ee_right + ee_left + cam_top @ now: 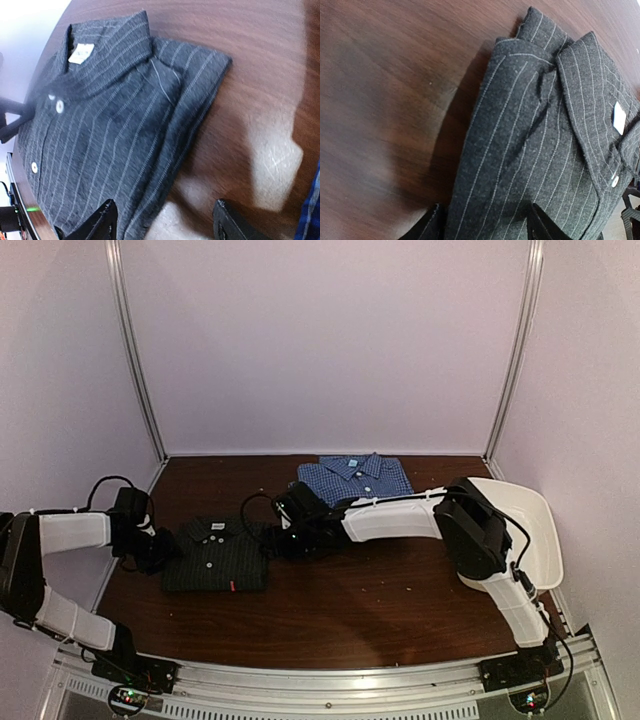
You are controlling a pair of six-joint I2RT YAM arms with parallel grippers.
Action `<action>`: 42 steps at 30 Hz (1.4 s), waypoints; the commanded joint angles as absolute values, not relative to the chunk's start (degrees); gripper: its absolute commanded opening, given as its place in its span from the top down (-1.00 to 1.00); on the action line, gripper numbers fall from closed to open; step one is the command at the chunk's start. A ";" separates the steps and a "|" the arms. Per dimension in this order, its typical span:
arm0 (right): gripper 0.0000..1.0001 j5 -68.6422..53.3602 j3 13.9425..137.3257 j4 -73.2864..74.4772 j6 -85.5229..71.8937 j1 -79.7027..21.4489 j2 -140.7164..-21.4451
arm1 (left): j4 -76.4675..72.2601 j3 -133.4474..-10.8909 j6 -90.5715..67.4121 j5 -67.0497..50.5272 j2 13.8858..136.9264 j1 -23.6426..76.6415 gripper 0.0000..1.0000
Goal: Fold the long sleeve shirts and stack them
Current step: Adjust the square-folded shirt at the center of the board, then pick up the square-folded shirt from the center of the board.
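Both pairs of jaws are standing spread. The left gripper (487, 226) is reaching in at the left edge of the charcoal shirt (215, 555), with pinstriped cloth showing between its parted fingers. The right gripper (165, 225) is gaping over the shirt's right edge, with cloth and bare wood showing between its fingers.

From the room, the dark wooden table (380, 610) is carrying everything. The white tub (530, 520) is sitting at its right edge, partly behind the right arm's elbow. The charcoal shirt is lying folded flat on the left half, collar towards the back wall, between the two grippers. The checked shirt (355, 480) is lying folded at the back middle, collar also rearward, apart from the charcoal one and just behind the right gripper.

White buttons (59, 105) are running down the charcoal front, a white label (619, 117) is showing inside its collar, and a tiny red tag (232, 585) is sticking out near its hem.
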State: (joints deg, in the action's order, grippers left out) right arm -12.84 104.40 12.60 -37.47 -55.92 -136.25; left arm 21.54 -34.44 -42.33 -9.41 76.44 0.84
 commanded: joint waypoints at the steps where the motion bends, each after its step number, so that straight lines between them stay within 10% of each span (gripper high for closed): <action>1: -0.32 -12.61 107.71 13.00 -37.66 -56.33 -138.72 | 15.21 -33.43 -42.48 -11.01 78.19 0.53 -0.15; 42: -0.11 -9.06 118.49 27.47 -29.36 -55.46 -145.68 | 17.60 -27.60 -50.31 -5.28 74.03 11.43 -0.16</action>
State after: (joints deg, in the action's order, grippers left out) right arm -10.57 117.32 22.63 -30.04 -54.13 -142.80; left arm 20.27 -28.05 -52.14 -4.16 70.70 11.97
